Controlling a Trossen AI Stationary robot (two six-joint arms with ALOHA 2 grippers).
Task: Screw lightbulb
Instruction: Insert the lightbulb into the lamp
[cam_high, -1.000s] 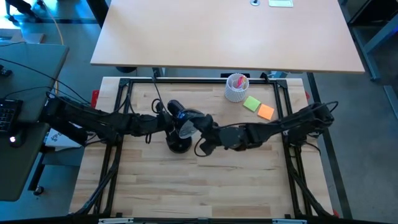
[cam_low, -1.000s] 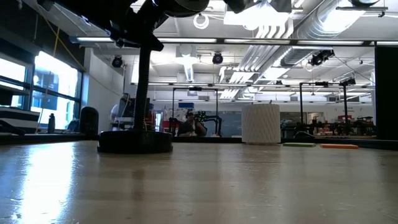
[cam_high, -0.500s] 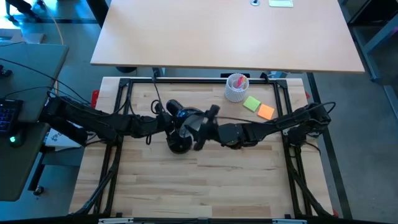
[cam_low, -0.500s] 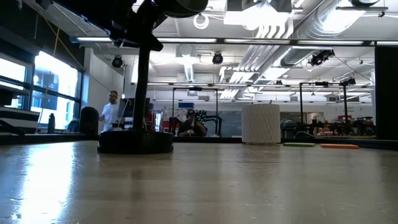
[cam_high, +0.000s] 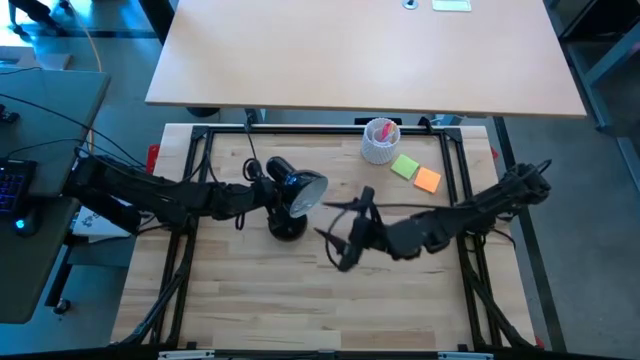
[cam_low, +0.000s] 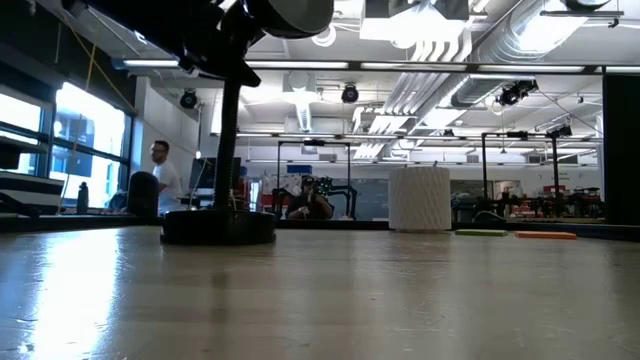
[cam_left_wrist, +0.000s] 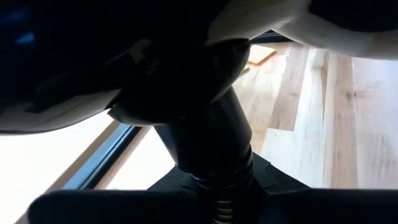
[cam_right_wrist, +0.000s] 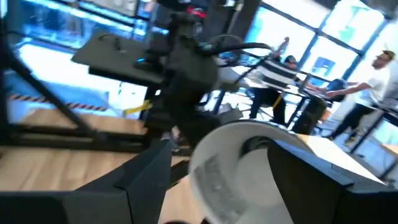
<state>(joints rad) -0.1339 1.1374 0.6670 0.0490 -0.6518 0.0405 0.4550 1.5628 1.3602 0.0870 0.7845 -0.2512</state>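
The black desk lamp stands on its round base (cam_high: 287, 229) (cam_low: 218, 226) left of the table's middle. Its cone shade (cam_high: 307, 190) (cam_right_wrist: 239, 168) opens toward the table's right. My left gripper (cam_high: 266, 190) reaches in from the left and is shut on the lamp behind the shade. My right gripper (cam_high: 338, 228) (cam_right_wrist: 227, 186) is open and empty, a short way right of the shade and facing its white inside. I cannot make out the lightbulb: a small grey form (cam_right_wrist: 254, 145) sits deep in the shade, but I cannot tell what it is. My left gripper holds the lamp's neck (cam_left_wrist: 208, 134) just behind the shade, coming in level from the table's left. The lamp's dark body hides the fingers in the left wrist view, so the kind of hold does not show. The lamp stands upright on its base.
A white ribbed cup (cam_high: 381, 140) (cam_low: 418, 198) stands at the far edge, with a green note (cam_high: 404, 166) and an orange note (cam_high: 427, 180) beside it. Bare wood lies toward the near edge. People stand in the room beyond (cam_right_wrist: 373, 93).
My right gripper has drawn back from the lamp's shade toward the table's right and near edges, and it has turned. The shade, which it covered before, now shows in the high view. My left gripper stays at the lamp's neck.
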